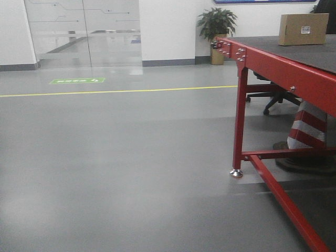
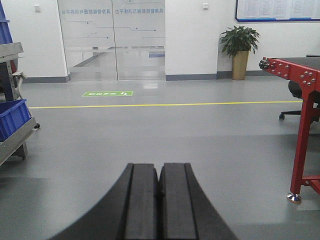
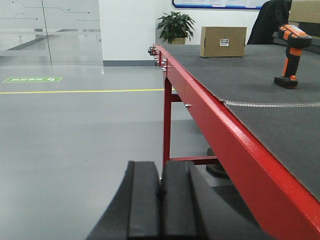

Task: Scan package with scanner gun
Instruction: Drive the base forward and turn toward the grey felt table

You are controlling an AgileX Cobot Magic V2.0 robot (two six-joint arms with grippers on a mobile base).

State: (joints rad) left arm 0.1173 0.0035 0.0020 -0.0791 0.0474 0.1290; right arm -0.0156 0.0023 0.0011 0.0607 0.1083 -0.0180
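Note:
The package (image 3: 223,41), a tan cardboard box with a small white barcode label, stands at the far end of the red-framed table (image 3: 210,107); the front view shows the package (image 1: 303,29) too. The scanner gun (image 3: 291,55), orange with a black head and foot, stands upright on the table's dark top at the right. My right gripper (image 3: 160,172) is shut and empty, low beside the table's red edge, far from both. My left gripper (image 2: 159,172) is shut and empty over bare floor, away from the table.
A potted plant (image 2: 239,50) stands by the far wall near a glass door (image 2: 115,40). Blue bins (image 2: 12,117) on a metal rack are at the left. An office chair (image 1: 273,97) and a striped cone (image 1: 307,128) sit under the table.

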